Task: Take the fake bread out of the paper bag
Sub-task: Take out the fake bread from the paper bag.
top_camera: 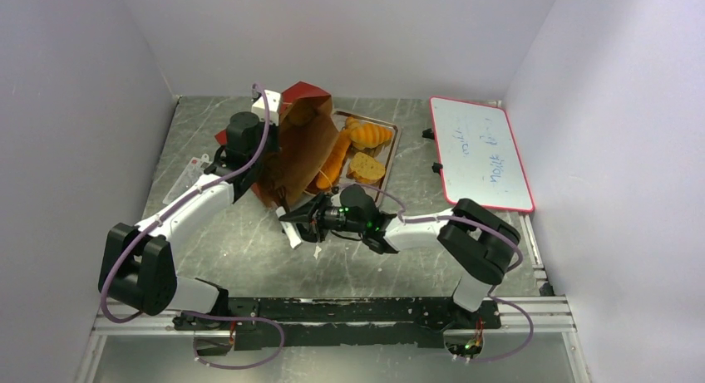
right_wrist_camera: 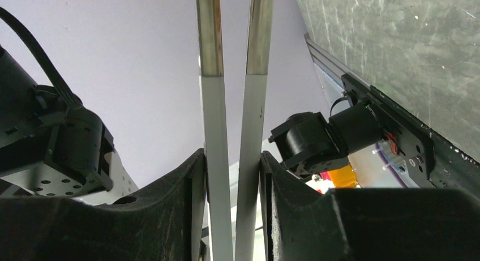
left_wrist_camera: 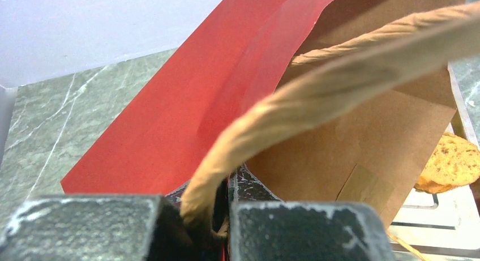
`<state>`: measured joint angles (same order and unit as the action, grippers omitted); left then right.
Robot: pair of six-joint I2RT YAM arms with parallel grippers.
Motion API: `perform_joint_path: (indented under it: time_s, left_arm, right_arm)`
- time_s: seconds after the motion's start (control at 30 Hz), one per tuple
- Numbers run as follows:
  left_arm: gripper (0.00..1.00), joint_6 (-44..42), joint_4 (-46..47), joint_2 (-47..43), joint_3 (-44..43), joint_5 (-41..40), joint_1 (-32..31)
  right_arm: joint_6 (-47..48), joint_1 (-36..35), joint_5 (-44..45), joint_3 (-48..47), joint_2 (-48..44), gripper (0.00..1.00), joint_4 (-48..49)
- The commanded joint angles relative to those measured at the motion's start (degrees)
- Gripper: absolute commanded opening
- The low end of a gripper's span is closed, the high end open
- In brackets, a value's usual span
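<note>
Left claw [left_wrist_camera: 224, 218] pinches bag [left_wrist_camera: 187, 119] handle [left_wrist_camera: 317, 97], right claw [right_wrist_camera: 233, 184] holds tongs [right_wrist_camera: 210, 131] part open; handle may slip, dropping bag onto bread [top_camera: 366, 135].

Fake bread [top_camera: 367, 135] in tray [top_camera: 396, 139] beside paper bag [top_camera: 295, 154]

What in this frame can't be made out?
Paper bag interior, top view: its own tilted wall hides what is left inside.
Whiteboard writing, top view: too small to read.
Tongs, far ends, right wrist view: cut off by the top edge.
</note>
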<state>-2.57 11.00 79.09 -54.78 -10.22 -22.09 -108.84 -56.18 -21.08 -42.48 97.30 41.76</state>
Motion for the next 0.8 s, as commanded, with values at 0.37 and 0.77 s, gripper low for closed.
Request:
perform_joint_path:
  time_s: [0.37,0.77]
  left_arm:
    - [0.07,1.2,2.3,-1.4,0.3,-1.8,-3.8]
    - [0.07,1.5,1.6,-2.0,0.8,-1.9,-4.4]
  right_arm:
    - [-0.7,1.7,-2.6,-0.7,9.7,0.39,11.5]
    - [1.2,2.7,-4.9,-3.3,13.5,0.39,11.3]
